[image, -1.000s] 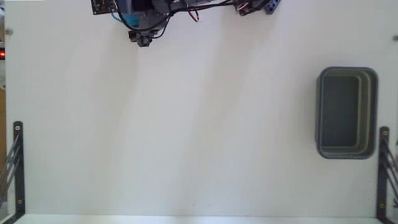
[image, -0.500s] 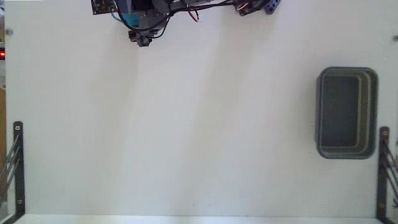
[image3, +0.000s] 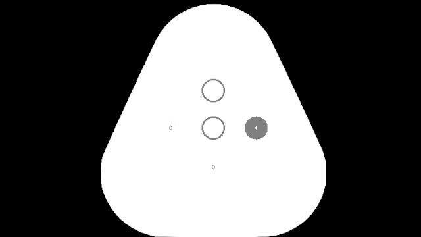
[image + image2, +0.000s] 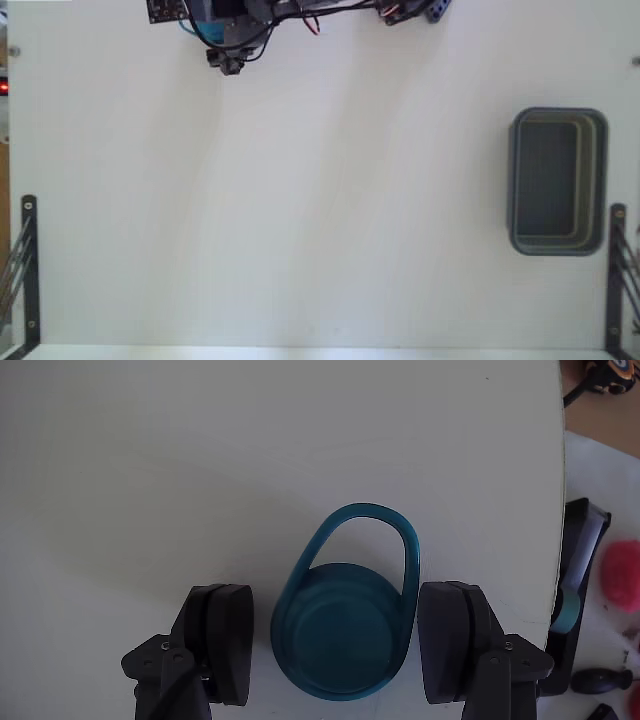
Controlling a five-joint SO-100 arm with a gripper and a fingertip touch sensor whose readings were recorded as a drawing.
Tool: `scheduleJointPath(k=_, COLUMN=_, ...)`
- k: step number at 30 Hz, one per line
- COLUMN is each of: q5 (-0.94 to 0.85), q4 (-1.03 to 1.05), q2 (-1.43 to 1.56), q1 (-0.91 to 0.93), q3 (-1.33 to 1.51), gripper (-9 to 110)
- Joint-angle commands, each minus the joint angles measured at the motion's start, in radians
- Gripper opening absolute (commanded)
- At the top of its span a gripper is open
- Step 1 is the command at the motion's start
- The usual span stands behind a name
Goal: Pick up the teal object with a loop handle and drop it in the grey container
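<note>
Hand (image 4: 343, 645): seen in the wrist view with its two dark fingers (image 4: 225, 643) spread apart, one on each side of the teal piece; a narrow gap is seen on the left side, while on the right side contact cannot be told. Nothing is pinched.
Teal piece (image 4: 342, 632): a round cup-like body lying on the tabletop between the fingers, its thin loop handle (image 4: 362, 530) pointed away from the hand, toward the top of the wrist view.
Teal piece in the fixed view: only a small patch of teal (image 4: 207, 27) is seen under the arm at the top edge.
Arm (image 4: 235, 30): seen in the fixed view at the top edge, left of centre, with dark parts and cables bunched over the teal piece.
Container (image 4: 557, 181): a dark grey rectangular tub with rounded corners, placed upright at the right side of the fixed view, well apart from the arm and the teal piece; nothing is seen inside it.
Tabletop (image 4: 320, 210): white and plain.
Brackets (image 4: 28, 265): black metal pieces are seen at the lower left and lower right edges of the fixed view.
</note>
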Motion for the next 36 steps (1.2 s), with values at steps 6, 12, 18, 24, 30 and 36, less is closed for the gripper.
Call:
scheduleJointPath(k=6, q5=0.005, q4=-0.006, q2=0.036, q1=0.027, q3=0.005, gripper=99)
scheduleJointPath(k=12, q5=0.005, q4=-0.006, q2=0.036, q1=0.027, q3=0.005, gripper=97)
scheduleJointPath(k=18, q5=0.005, q4=-0.006, q2=0.036, q1=0.027, q3=0.005, gripper=95)
scheduleJointPath(k=24, q5=0.005, q4=-0.006, q2=0.036, q1=0.027, q3=0.005, gripper=94)
scheduleJointPath(k=30, q5=0.005, q4=-0.006, q2=0.036, q1=0.027, q3=0.005, gripper=92)
scheduleJointPath(k=36, q5=0.005, q4=-0.006, q2=0.036, q1=0.027, q3=0.005, gripper=90)
